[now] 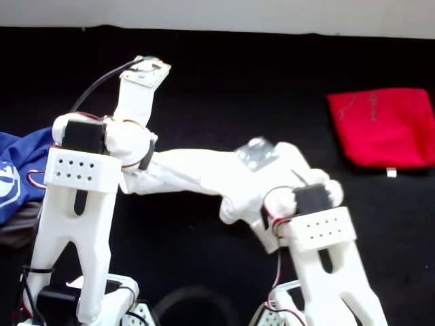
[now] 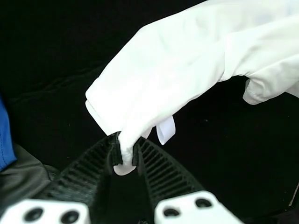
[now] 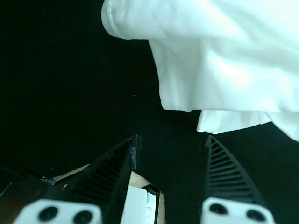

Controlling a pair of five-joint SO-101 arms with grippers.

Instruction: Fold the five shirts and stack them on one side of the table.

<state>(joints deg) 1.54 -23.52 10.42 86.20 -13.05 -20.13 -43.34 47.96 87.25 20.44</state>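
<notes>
Left gripper (image 2: 125,150) clamped tight, pinching white shirt (image 2: 177,70)

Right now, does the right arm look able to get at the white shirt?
Probably yes. The right gripper is open, an edge of the white shirt lies just beyond its fingertips, and between them is just bare black table. The left gripper pinches another part.

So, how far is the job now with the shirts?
Done: one red shirt lies folded on the table. In hand: the left gripper is shut on an edge of the white shirt, the open right gripper beside it. Left: that shirt, the crumpled blue shirt and a grey garment under it; no stack yet.
</notes>
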